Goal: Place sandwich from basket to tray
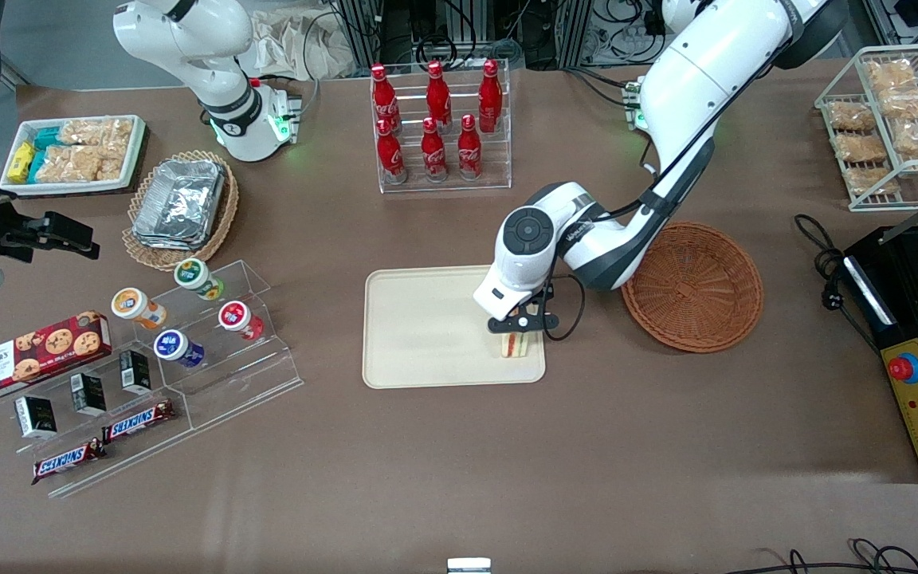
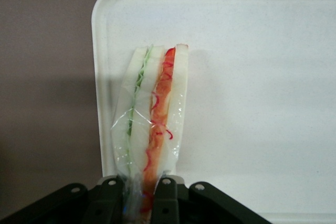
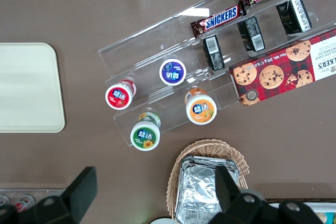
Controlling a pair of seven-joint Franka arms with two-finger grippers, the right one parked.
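Observation:
The sandwich (image 1: pixel 515 345) (image 2: pixel 152 114), a wrapped wedge of white bread with red and green filling, is over the tray (image 1: pixel 427 335) (image 2: pixel 262 77) at the corner nearest the front camera on the basket's side. My left gripper (image 1: pixel 519 331) (image 2: pixel 142 198) is shut on the sandwich's upper end, its black fingers (image 2: pixel 166 200) pinching the wrap on both sides. The reddish-brown woven basket (image 1: pixel 694 285) lies beside the tray toward the working arm's end and holds nothing.
A rack of red cola bottles (image 1: pixel 439 123) stands farther from the front camera than the tray. A clear stepped stand with yogurt cups (image 1: pixel 188 315), a cookie box (image 1: pixel 33 355) and a tan basket of foil trays (image 1: pixel 180 203) lie toward the parked arm's end. A black machine (image 1: pixel 917 319) sits at the working arm's end.

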